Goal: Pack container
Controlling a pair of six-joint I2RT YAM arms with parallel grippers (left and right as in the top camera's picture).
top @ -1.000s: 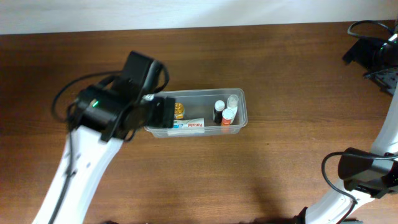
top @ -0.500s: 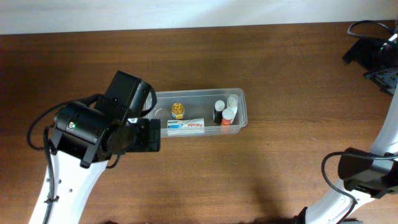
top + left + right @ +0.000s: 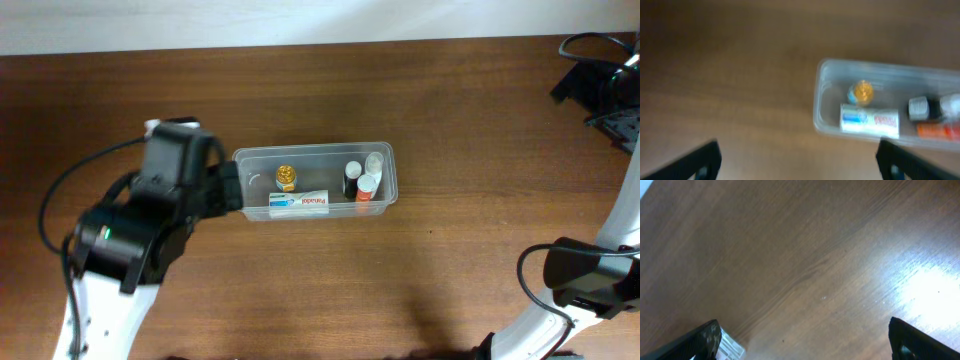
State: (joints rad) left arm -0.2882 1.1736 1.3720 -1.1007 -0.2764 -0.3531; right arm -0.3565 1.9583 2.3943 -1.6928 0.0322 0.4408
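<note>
The clear plastic container [image 3: 316,151] lies mid-table and also shows in the left wrist view [image 3: 816,107]. It holds a small yellow-capped jar [image 3: 287,178], a white medicine box [image 3: 299,203], a black bottle [image 3: 351,180], an orange bottle [image 3: 366,189] and a white-capped bottle [image 3: 374,162]. My left gripper [image 3: 229,188] is just off the container's left end; in its wrist view [image 3: 797,167] it is open and empty over bare wood. My right gripper [image 3: 810,347] is open and empty above bare table, far from the container.
The right arm [image 3: 588,276] stands at the table's bottom right corner. Black cables and a mount [image 3: 600,85] sit at the top right. A small pale object [image 3: 732,349] shows beside the right gripper's left finger. The table is brown wood.
My left arm has drawn back leftward from over the container's left end. The container's contents and the right arm have not moved.
</note>
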